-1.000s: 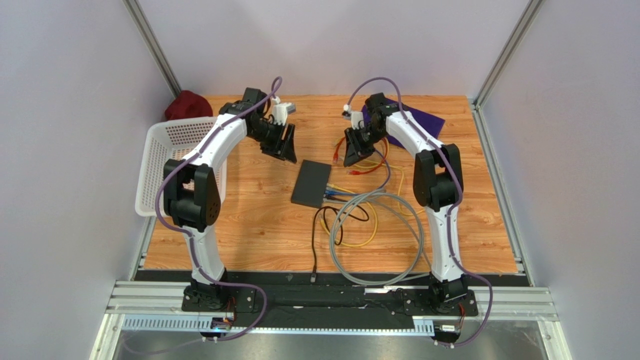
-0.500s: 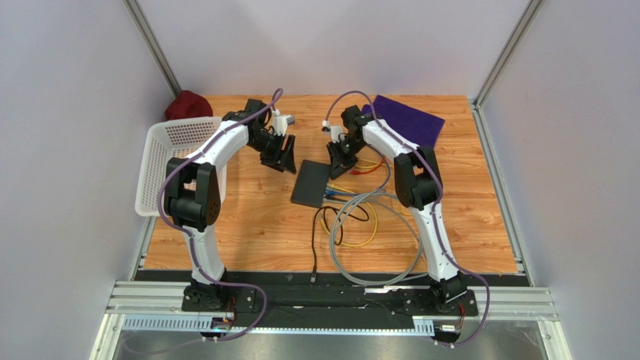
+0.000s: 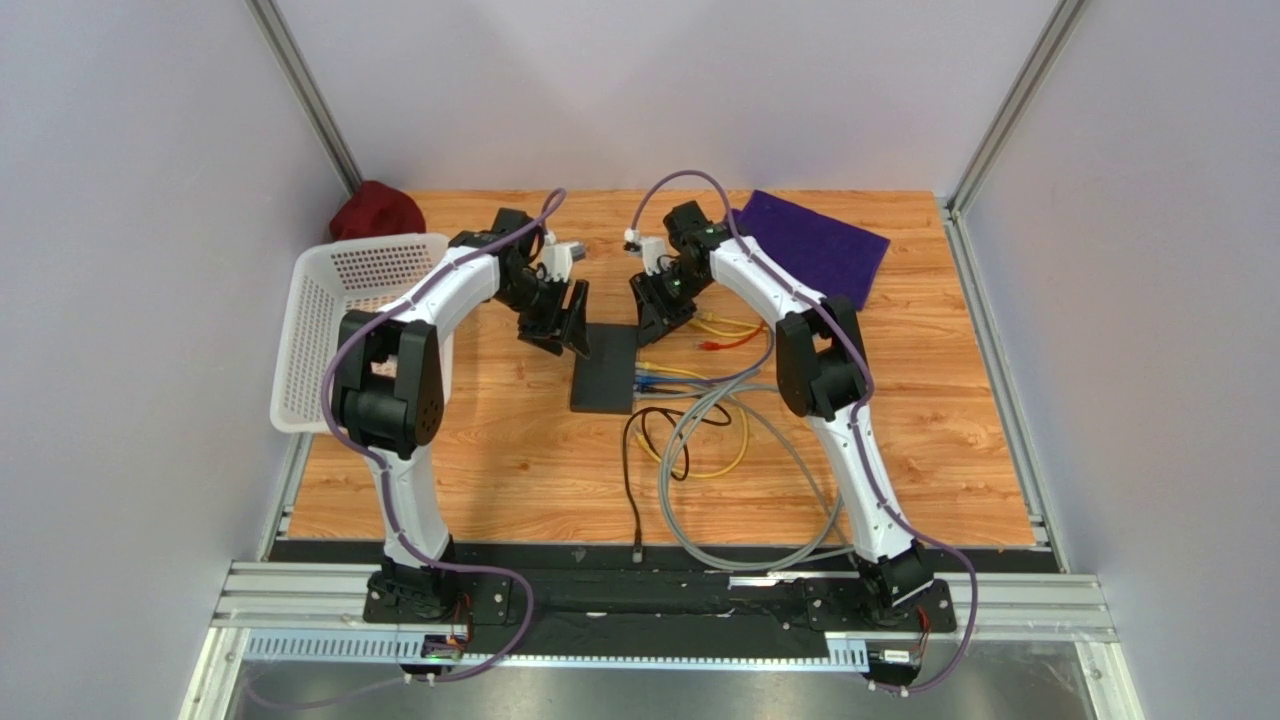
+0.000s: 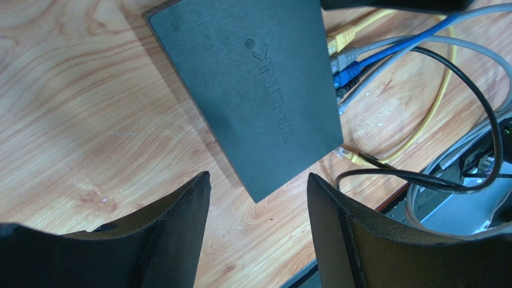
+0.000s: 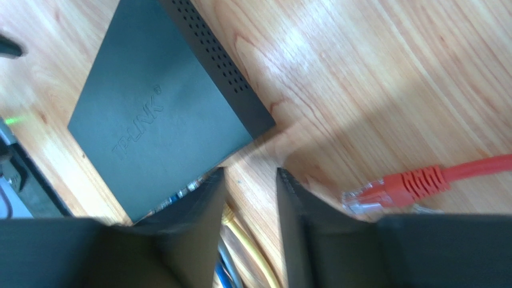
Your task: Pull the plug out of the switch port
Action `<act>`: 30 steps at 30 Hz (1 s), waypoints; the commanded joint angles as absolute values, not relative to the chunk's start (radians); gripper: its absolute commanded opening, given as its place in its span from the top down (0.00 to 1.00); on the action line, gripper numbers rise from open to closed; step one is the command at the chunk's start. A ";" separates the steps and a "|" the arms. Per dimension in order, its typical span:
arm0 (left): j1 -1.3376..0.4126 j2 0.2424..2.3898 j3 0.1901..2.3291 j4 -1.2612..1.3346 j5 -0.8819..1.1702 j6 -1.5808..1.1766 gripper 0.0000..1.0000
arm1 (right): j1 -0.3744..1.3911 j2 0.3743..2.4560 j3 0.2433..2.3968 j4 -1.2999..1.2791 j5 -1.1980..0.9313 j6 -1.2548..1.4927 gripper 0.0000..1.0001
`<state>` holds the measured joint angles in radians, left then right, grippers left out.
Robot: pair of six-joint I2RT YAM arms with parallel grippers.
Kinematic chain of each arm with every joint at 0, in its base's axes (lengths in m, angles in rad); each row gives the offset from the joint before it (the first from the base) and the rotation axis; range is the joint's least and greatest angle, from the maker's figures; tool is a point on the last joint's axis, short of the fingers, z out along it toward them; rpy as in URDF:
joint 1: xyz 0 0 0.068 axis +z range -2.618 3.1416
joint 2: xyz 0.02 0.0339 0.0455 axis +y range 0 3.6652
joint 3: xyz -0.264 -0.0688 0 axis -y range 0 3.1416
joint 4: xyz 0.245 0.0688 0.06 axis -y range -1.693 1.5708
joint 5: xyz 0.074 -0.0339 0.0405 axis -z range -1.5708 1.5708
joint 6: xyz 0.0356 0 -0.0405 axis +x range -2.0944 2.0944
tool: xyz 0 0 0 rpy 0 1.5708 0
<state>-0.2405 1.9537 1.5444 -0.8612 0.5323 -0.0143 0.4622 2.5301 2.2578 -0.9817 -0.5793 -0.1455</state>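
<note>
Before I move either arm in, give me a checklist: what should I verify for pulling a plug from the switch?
1. Left tool open and empty: ok.
2. Right tool open and empty: ok.
3. Switch flat on the table: ok.
4. Yellow plug, grey plug and blue plug seated in the switch: ok.
5. A plug between the right tool's jaws: not ok.
6. Left tool bracing the switch: not ok, no contact.

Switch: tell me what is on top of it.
Nothing rests on the switch; its top is bare except an embossed logo. From overhead, the right gripper covers its far corner.
</note>
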 commanded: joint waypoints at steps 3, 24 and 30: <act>-0.236 2.029 1.583 -0.847 0.517 -0.046 0.32 | 0.397 2.430 2.212 -1.005 -0.690 -0.235 0.42; -0.244 2.178 1.646 -0.870 0.558 -0.046 0.44 | 0.394 2.579 2.301 -1.160 -0.968 -0.419 0.42; -0.253 2.187 1.651 -0.876 0.551 -0.038 0.46 | 0.397 2.617 2.306 -1.146 -0.980 -0.400 0.46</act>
<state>-0.2417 2.1632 1.6196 -0.8749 0.5648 -0.0475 0.3920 2.5958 2.2662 -1.1637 -0.9565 -0.3943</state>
